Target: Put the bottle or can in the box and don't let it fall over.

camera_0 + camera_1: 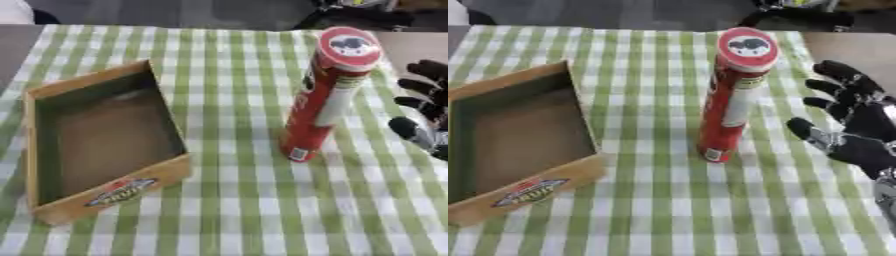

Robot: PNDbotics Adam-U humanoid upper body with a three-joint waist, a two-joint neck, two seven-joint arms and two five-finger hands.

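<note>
A tall red can [322, 97] with a red-and-white lid stands upright on the green checked tablecloth, right of centre. To its left lies an open wooden box [103, 142], empty, with a label on its near wall. My right hand [852, 125] is black and hovers open to the right of the can, fingers spread toward it, a gap between them and the can. My left hand shows in neither view.
The green and white checked cloth [236, 200] covers the table to its far edge. Dark objects [798, 17] lie beyond the far edge at the upper right. Bare cloth lies between box and can.
</note>
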